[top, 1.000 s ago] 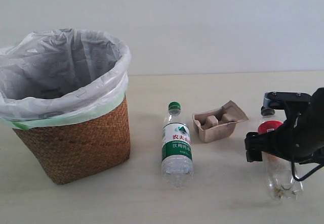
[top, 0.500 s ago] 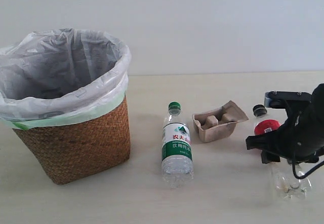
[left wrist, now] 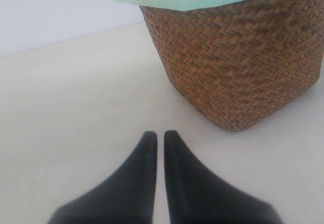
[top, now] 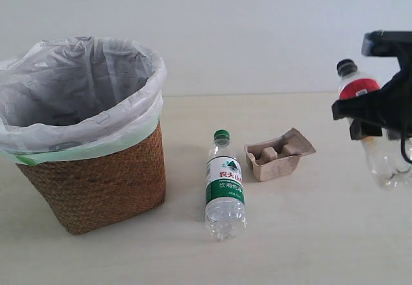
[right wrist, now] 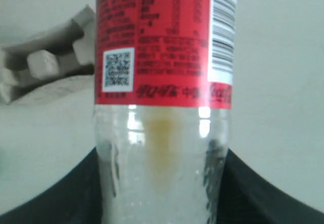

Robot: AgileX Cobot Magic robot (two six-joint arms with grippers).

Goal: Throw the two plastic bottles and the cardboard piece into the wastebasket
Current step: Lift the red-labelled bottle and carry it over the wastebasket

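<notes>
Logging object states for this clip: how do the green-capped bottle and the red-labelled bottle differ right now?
Cap and label: the green-capped bottle has a green-white label; the red-labelled bottle has a black cap. Pose: the green-capped bottle lies on the table; the red-labelled bottle is roughly upright, cap up. State: the green-capped bottle is untouched; the right gripper grips the red-labelled bottle. Both are clear plastic, capped.

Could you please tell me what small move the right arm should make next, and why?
Probably carry the red-label bottle leftward toward the wastebasket, high enough to clear its rim. The right gripper holds it clear of the table at the far right, and the wastebasket stands far left.
</notes>
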